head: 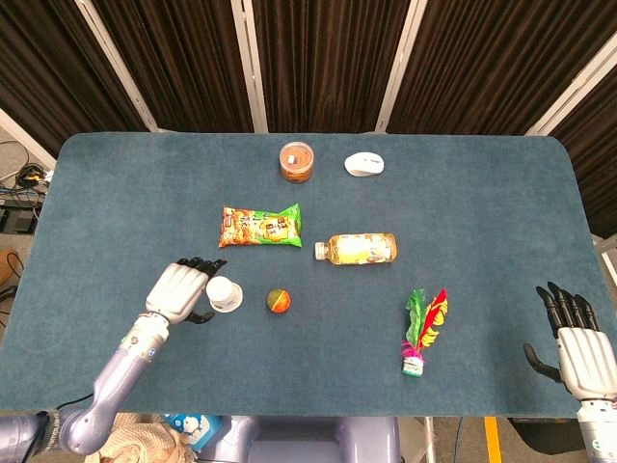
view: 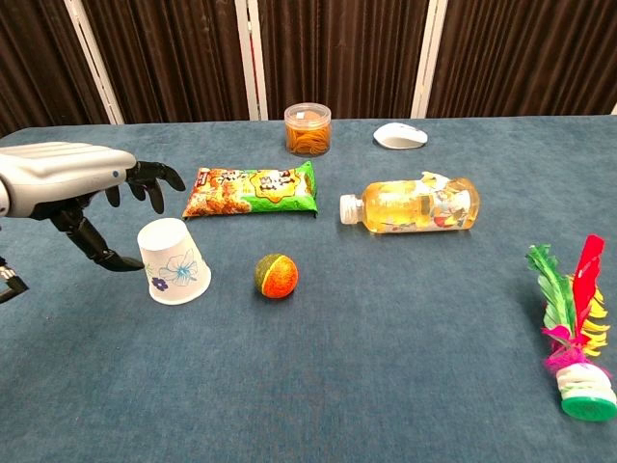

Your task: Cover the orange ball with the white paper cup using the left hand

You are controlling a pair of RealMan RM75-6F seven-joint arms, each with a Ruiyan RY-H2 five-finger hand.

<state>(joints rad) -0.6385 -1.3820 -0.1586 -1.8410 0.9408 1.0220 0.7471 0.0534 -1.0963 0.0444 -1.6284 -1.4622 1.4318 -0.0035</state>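
Observation:
The white paper cup (head: pixel 225 294) (view: pixel 174 261), printed with a blue flower, stands upside down on the blue table. The orange ball (head: pixel 279 301) (view: pixel 276 275) with a green patch lies a short way to its right. My left hand (head: pixel 180 290) (view: pixel 82 193) hovers just left of the cup, fingers spread above and beside it, thumb low near its side, holding nothing. My right hand (head: pixel 575 344) hovers open above the table's near right corner, seen only in the head view.
A snack bag (head: pixel 260 226) lies behind the cup and a drink bottle (head: pixel 357 248) lies on its side behind the ball. A clear jar (head: pixel 297 160) and a white mouse (head: pixel 364 164) sit at the back. A feather shuttlecock (head: pixel 421 333) lies at right.

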